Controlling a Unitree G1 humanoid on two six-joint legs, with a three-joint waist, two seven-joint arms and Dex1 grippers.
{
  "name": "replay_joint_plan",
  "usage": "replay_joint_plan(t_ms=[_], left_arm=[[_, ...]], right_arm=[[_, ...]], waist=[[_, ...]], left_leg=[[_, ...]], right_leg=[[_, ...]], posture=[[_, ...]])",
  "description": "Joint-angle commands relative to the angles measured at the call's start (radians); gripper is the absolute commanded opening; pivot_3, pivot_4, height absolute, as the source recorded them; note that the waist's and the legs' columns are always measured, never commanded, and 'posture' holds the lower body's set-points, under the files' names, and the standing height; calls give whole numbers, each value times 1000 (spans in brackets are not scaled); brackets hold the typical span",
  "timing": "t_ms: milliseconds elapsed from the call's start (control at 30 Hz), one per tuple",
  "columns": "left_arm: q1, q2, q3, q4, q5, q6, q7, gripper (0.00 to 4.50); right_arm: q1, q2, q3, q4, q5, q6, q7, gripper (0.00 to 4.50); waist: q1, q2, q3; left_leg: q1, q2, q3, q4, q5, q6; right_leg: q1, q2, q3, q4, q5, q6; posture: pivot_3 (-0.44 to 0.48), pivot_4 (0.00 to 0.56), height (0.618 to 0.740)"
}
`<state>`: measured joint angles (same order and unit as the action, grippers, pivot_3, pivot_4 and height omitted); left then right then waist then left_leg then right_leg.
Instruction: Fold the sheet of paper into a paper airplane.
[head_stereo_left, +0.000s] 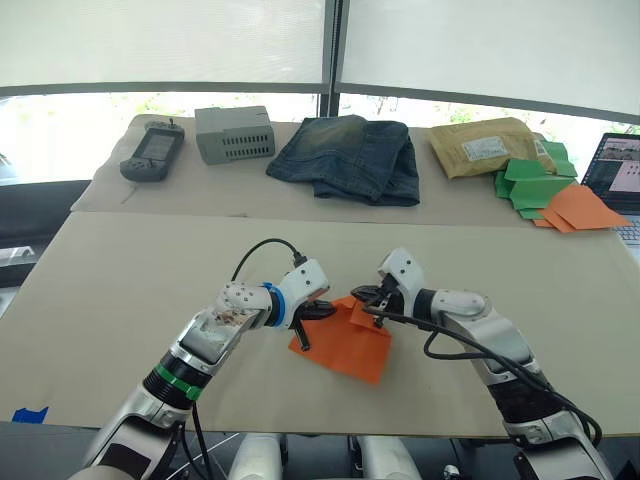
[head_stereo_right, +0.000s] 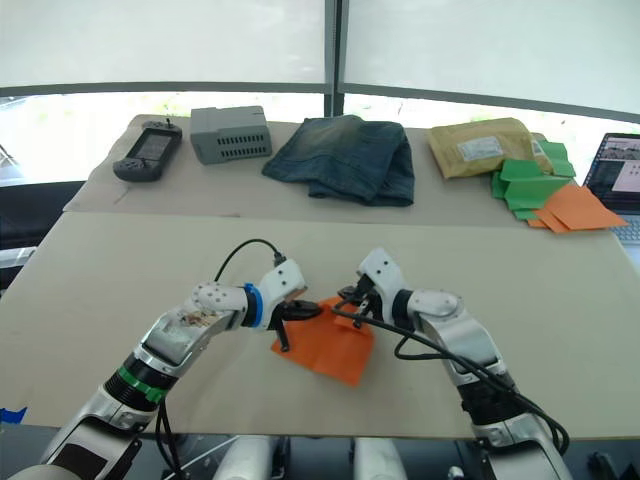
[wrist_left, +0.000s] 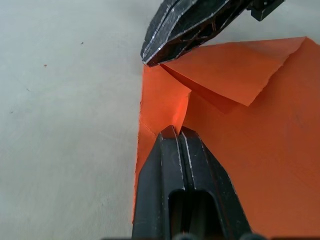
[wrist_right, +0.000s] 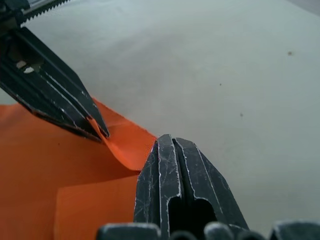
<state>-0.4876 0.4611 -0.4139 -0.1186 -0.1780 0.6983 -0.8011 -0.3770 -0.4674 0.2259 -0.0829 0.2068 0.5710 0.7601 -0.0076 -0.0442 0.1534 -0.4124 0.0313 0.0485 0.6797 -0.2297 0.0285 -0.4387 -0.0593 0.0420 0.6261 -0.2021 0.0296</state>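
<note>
While our left gripper (wrist_left: 175, 131) pinches the sheet of paper (head_stereo_left: 345, 345) shut, it anchors the crease. Our right gripper (wrist_right: 167, 142), closed on the folded flap (wrist_left: 235, 70), likely presses it flat.

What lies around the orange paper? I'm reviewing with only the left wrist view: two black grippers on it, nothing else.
Observer: The sheet of paper lies on a beige table, near its front edge.
Operator: Which gripper pinches the far corner?
Observer: The right gripper; its fingers are shut on the folded flap. The left gripper is shut on the left edge.
Operator: Any other paper nearby?
Observer: Yes, green paper shapes and paler orange pieces sit at the far right, beside a padded envelope.
</note>
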Motion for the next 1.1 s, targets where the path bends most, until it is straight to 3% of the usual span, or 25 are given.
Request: replay_joint_plan(t_ms=[33, 167, 400, 600, 733, 833, 1100], left_arm=[[7, -17, 10, -11, 14, 5, 25, 8], [12, -30, 30, -21, -7, 23, 17, 8], [21, -17, 105, -58, -100, 117, -25, 2239], [62, -11, 339, -91, -272, 187, -24, 4216], [64, -31, 459, -78, -350, 212, 11, 4216], [49, -41, 438, -69, -337, 182, 28, 3278], [66, -21, 207, -13, -185, -15, -33, 623]], right_arm=[[-9, -15, 16, 3, -21, -13, 16, 0], [-12, -26, 43, 48, -49, -49, 39, 0], [-26, -26, 70, 100, -73, -84, 65, 0], [-24, -16, 87, 118, -91, -100, 68, 0], [-16, -8, 91, 116, -95, -102, 66, 0], [-10, -2, 92, 112, -97, -101, 63, 0], [-7, 6, 86, 107, -101, -96, 56, 0]], waist=[[0, 0, 0], [0, 0, 0], [-5, 0, 0], [-8, 0, 0], [-8, 0, 0], [-7, 0, 0], [-9, 0, 0]], left_leg=[[0, 0, 0, 0, 0, 0], [1, 0, 0, 0, 0, 0], [3, 0, 0, 0, 0, 0], [5, 1, 0, -1, 0, 0], [7, 2, 0, -1, 0, 0], [9, 2, 0, -1, 0, 0], [10, 1, 1, -2, 0, 0]], right_leg=[[0, 0, 0, 0, 0, 0], [1, 0, 0, 0, 0, 0], [2, 1, 0, 1, 0, 0], [2, 1, 0, 2, -1, -1], [3, 1, 0, 2, -1, -1], [6, 1, 0, 2, 0, -1], [6, 1, 0, 2, -1, -2]], posture=[[0, 150, 722], [0, 150, 722], [0, 150, 722], [0, 150, 722], [0, 150, 722], [0, 150, 722], [0, 150, 722]])
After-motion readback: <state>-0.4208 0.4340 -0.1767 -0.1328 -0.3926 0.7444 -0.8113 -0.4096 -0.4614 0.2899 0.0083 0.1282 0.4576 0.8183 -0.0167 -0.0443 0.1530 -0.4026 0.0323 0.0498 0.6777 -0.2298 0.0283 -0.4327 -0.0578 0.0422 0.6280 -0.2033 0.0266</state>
